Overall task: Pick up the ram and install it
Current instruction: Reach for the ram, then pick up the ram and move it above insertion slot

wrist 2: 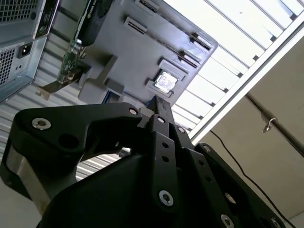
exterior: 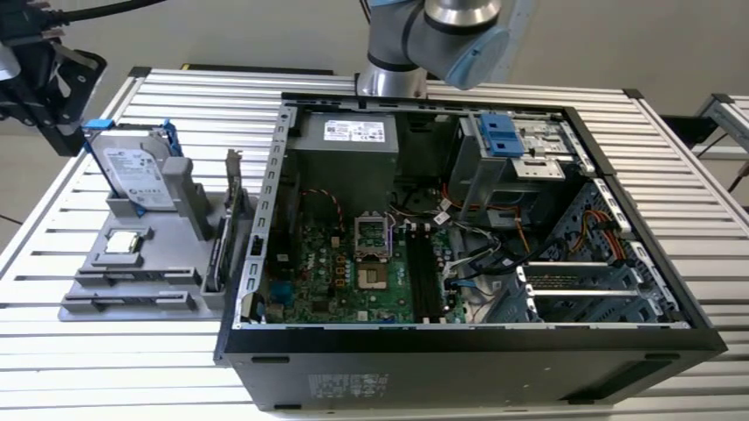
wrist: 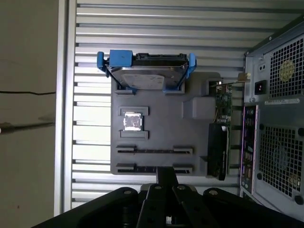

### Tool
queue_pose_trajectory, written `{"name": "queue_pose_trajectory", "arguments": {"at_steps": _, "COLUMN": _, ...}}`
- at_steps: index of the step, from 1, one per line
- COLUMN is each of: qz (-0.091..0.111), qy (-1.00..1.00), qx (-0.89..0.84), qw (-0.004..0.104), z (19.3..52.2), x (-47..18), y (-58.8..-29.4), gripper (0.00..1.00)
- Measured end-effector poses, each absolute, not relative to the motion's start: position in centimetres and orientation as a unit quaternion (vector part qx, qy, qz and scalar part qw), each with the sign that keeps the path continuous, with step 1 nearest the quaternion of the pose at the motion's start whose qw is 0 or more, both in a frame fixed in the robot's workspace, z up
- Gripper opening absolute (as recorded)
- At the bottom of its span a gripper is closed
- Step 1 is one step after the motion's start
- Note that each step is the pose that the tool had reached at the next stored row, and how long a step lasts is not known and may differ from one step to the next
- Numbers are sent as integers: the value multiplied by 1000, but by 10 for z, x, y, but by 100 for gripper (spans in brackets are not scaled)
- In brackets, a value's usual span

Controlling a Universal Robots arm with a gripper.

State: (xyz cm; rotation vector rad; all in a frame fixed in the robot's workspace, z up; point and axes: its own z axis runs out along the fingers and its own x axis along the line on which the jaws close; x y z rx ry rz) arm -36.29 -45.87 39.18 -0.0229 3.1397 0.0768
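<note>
Grey holder (wrist: 161, 118) on the tabletop (wrist: 90, 61) carries the ram (wrist: 154, 150) edge-on in its slot, beneath your end effector (wrist: 166, 173), which looks closed and empty. Open it wide, square it across the stick, and come down straight.

The arm (exterior: 451, 35) rises at the top of the exterior view, and its gripper (exterior: 56, 118) hangs at that view's left, pointing down. In both wrist views the fingers (wrist 2: 159, 107) (wrist: 166, 175) meet, closed.
</note>
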Motion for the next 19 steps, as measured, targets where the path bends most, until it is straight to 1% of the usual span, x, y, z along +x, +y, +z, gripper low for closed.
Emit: {"name": "queue_pose_trajectory", "arguments": {"at_steps": 19, "qz": 24, "qy": 1000, "qx": -7, "qw": 0, "z": 392, "x": -363, "y": -476, "gripper": 0}}
